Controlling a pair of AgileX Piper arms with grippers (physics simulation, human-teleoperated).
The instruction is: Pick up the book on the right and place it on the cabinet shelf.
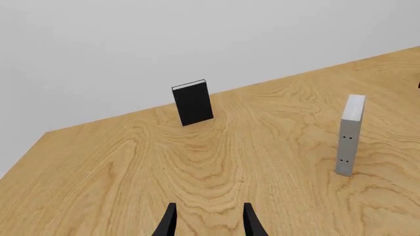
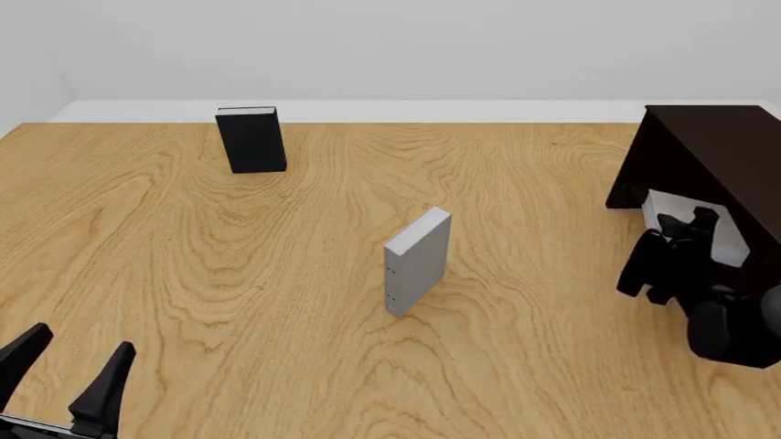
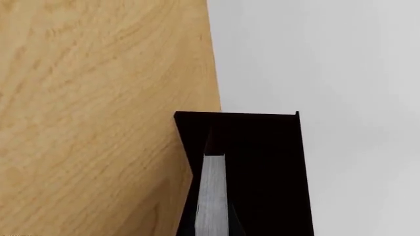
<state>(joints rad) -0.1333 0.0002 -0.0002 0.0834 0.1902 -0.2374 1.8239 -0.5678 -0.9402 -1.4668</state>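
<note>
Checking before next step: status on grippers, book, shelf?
Left gripper open, idle. Right gripper shut on book, at cabinet shelf opening. Nothing in the way.

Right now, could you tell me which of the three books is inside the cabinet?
The light grey book, held at the right gripper, sits in the dark cabinet. The black book and the dotted grey book stand on the open table.

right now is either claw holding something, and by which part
The right claw holds the book by its near edge, inside the cabinet. The left claw is open, empty.
</note>
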